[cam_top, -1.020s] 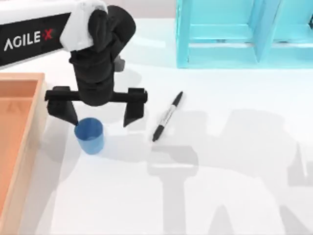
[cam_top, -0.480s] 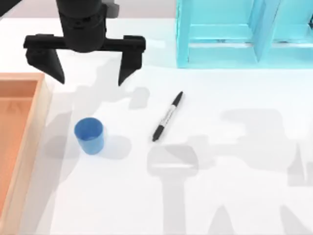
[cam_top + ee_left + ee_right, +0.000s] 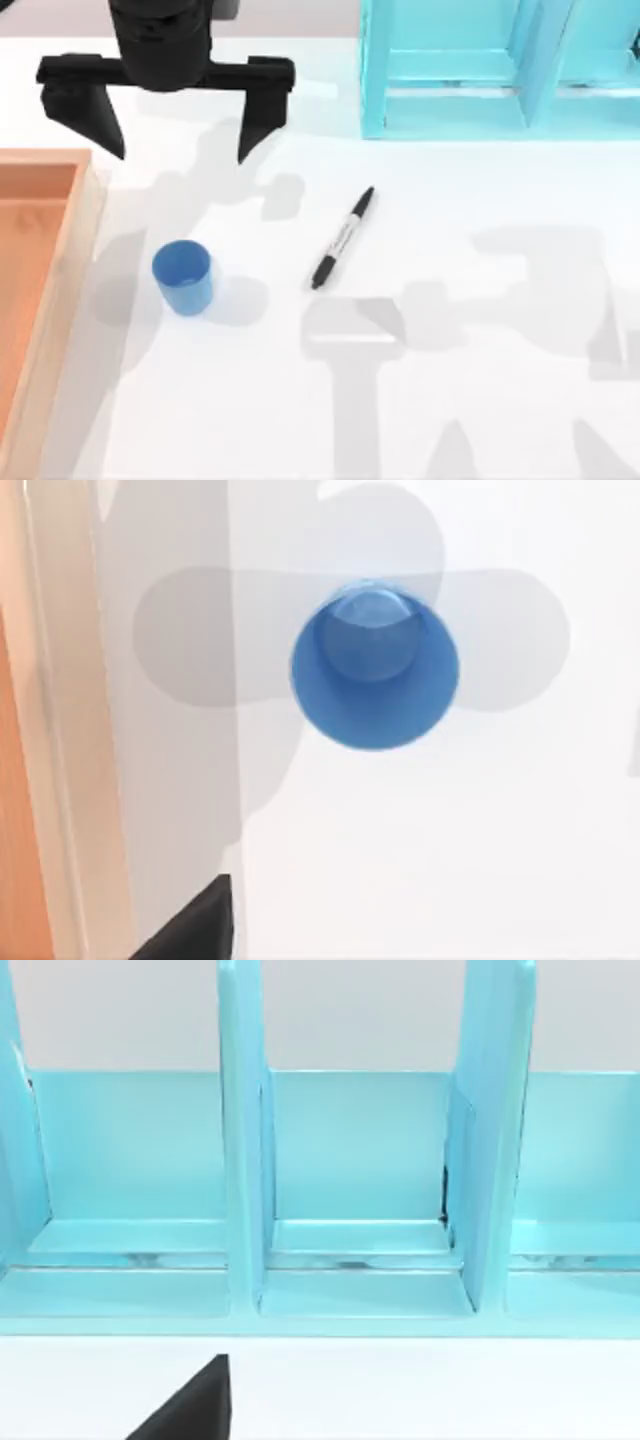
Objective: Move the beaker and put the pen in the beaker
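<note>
Top view showed the white worktop (image 3: 480,400) filling most of the frame. A large light-blue shelf unit with upright dividers (image 3: 480,70) stood in the upper right of the frame, and a shallow wooden tray with an orange floor (image 3: 40,300) ran down the left edge. In the upper left of the frame hung the left arm's black pincer (image 3: 180,150), its two tapered fingers (image 3: 258,115) spread wide apart and gripping nothing. It was raised above the worktop, well apart from the small blue cylindrical beaker (image 3: 183,277), which stood upright and alone in the left-centre of the frame, just beside the tray's right wall but not touching it. The slim black marker pen with a grey-white barrel (image 3: 342,238) lay flat on the worktop near the frame's centre, slanting from lower left to upper right, apart from the beaker and below the shelf unit's left end.

The left wrist view looked straight down into the beaker (image 3: 374,666), whose open mouth was round and hollow. The right wrist view faced the shelf unit (image 3: 350,1180) and its compartments; whether the right arm's pincer was spread or closed, I cannot tell.
</note>
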Robot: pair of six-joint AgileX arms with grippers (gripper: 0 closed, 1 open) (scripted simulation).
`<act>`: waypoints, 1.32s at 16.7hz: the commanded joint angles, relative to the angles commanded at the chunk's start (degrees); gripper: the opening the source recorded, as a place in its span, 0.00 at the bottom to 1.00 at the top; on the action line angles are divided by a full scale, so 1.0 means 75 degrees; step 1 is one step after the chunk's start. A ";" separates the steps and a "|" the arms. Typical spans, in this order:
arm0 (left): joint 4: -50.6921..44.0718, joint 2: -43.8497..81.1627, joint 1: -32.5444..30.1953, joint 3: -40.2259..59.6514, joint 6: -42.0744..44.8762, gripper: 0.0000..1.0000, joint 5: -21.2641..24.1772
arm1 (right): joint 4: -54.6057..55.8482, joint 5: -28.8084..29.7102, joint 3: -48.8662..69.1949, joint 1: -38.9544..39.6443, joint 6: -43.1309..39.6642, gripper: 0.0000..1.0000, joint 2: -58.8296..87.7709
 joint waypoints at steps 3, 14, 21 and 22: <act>0.0296 0.0528 -0.0414 0.0460 0.0310 1.00 -0.0231 | 0.0000 0.0000 0.0000 0.0000 0.0000 1.00 0.0000; 0.1598 0.3694 -0.2010 0.2193 0.1551 1.00 -0.1114 | 0.0000 0.0000 0.0000 0.0000 0.0000 1.00 0.0000; 0.2076 0.3757 -0.1939 0.1794 0.1625 1.00 -0.1111 | 0.0000 0.0000 0.0000 0.0000 0.0000 1.00 0.0000; 0.2328 0.3801 -0.1908 0.1598 0.1661 1.00 -0.1110 | 0.0000 0.0000 0.0000 0.0000 0.0000 1.00 0.0000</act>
